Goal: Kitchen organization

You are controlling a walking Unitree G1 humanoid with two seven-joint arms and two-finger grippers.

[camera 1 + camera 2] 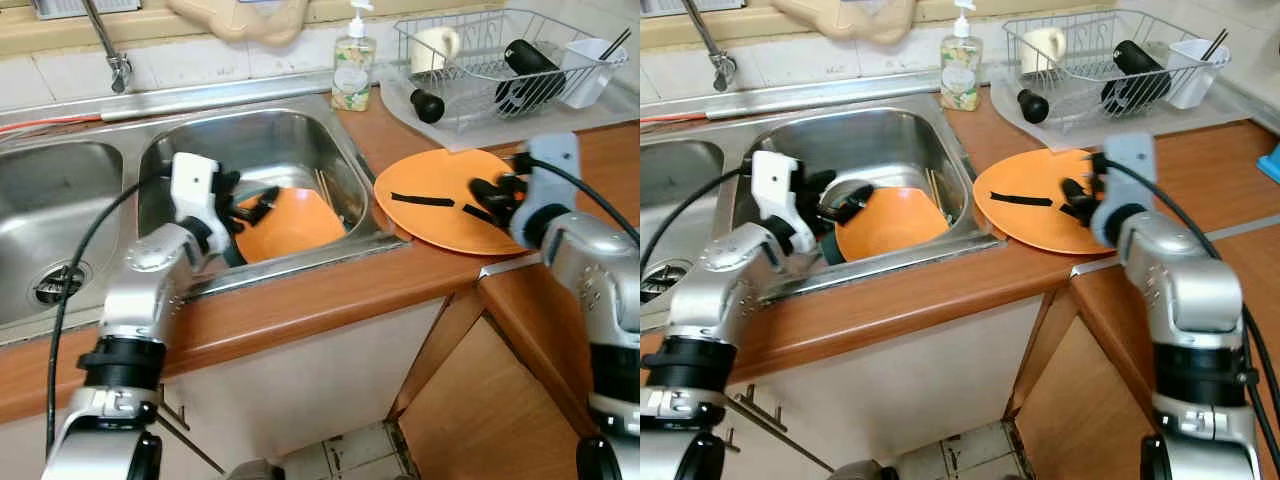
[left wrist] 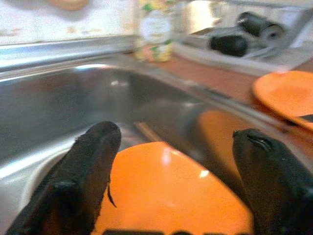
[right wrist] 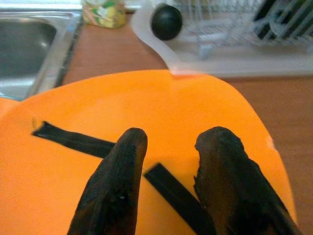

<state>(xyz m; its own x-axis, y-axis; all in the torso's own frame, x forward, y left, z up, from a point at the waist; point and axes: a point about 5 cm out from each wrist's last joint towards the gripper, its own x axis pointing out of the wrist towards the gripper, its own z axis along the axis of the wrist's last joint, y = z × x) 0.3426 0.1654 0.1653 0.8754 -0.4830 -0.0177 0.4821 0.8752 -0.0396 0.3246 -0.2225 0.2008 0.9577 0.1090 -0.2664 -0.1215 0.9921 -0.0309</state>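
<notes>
Left gripper (image 1: 252,207): reaches into the steel sink (image 1: 262,140), fingers spread wide, empty, above a glossy orange plate (image 1: 287,223).
Right gripper (image 1: 1076,199): low over a round orange plate (image 1: 1035,212) on the wooden counter (image 1: 940,290), fingers slightly parted, holding nothing.
Rack (image 1: 500,60): wire, at 12 o'clock from that plate.

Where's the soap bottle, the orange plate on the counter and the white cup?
soap bottle (image 1: 353,72), left eye view, on its label.
orange plate (image 1: 425,180), left eye view, on its bare upper part.
white cup (image 1: 434,46), left eye view, on its side, in the dish rack.
</notes>
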